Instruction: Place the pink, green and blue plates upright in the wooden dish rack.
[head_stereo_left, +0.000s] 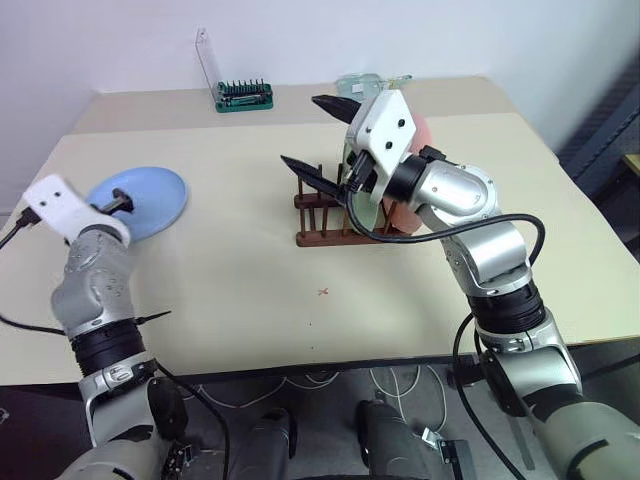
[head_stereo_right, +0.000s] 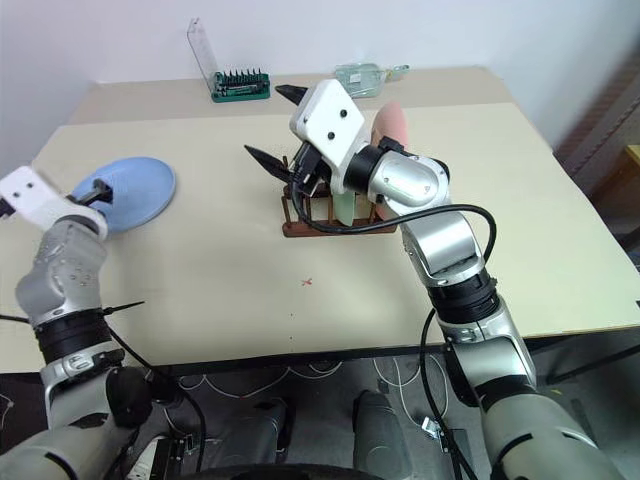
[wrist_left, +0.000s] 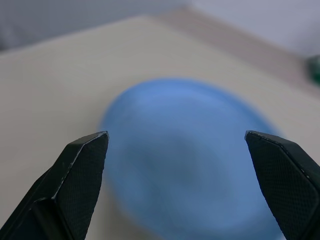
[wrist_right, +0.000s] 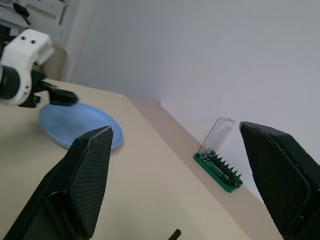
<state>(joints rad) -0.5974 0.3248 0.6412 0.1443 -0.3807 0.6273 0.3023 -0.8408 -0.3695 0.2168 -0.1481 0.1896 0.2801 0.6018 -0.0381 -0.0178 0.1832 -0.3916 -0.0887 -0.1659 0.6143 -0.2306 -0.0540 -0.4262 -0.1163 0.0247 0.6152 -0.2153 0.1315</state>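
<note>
Two plates, pink plate (head_stereo_left: 420, 135) and green plate (head_stereo_left: 362, 205), upright in wooden dish rack (head_stereo_left: 330, 215), blue plate (head_stereo_left: 145, 200) flat on table (head_stereo_left: 250, 290), my left gripper (wrist_left: 175, 145) wide open over it, holding nothing, my right gripper (head_stereo_left: 318, 135) open, empty, above rack

Counted three plates in all: one blue plate (head_stereo_left: 140, 201) lying flat near the left edge of the worktop (head_stereo_left: 230, 290), one pink plate (head_stereo_right: 390, 127) and one green plate (head_stereo_right: 345, 205) standing in the rack. Counted one wooden dish rack (head_stereo_left: 330, 228) toward the middle of the worktop. Found one green tray of screwdriver bits (head_stereo_left: 244, 96) near the far edge, with one clear container (head_stereo_right: 368, 73) also by the far edge. Saw two claws, one left claw (wrist_left: 177, 145) and one right claw (wrist_right: 180, 135), each with two black fingers.
</note>
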